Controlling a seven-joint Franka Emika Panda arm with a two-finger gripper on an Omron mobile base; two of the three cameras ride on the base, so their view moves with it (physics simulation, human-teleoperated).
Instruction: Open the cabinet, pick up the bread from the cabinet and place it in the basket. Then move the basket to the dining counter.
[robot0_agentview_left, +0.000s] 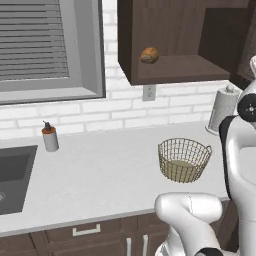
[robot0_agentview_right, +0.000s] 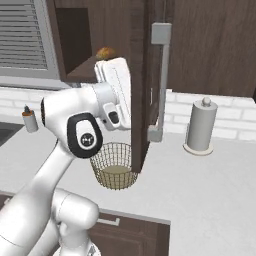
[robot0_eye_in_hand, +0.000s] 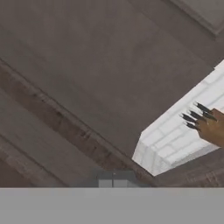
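Cabinet (robot0_agentview_left: 175, 45) open, bread (robot0_agentview_left: 149, 55) near shelf edge; basket (robot0_agentview_left: 183, 159) below

Dark brown wooden cabinet (robot0_eye_in_hand: 78, 78) surface up close, white brick wall (robot0_eye_in_hand: 175, 135) at right.

My two base views look forward and down, sharing the counter (robot0_agentview_left: 100, 175) and basket (robot0_agentview_left: 184, 159); my hand view faces dark wood closely.

bread (robot0_agentview_right: 105, 52) half behind arm
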